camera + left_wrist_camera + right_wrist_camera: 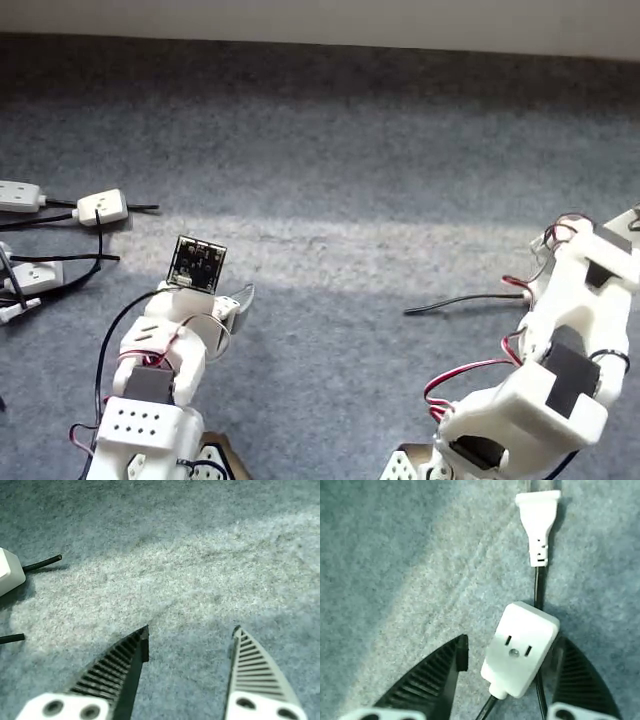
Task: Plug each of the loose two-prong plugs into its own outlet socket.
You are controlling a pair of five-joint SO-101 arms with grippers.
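Grey carpet is lying open mid-frame; left gripper is hovering spread above it, right gripper is straddling, fingers parted, a white outlet socket near a white two-prong plug.

outlet socket cut by picture edge, cord partly hidden under another socket

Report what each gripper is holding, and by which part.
Nothing is held. The left gripper is open over carpet; the right gripper is open around the white outlet socket, not clamping it.
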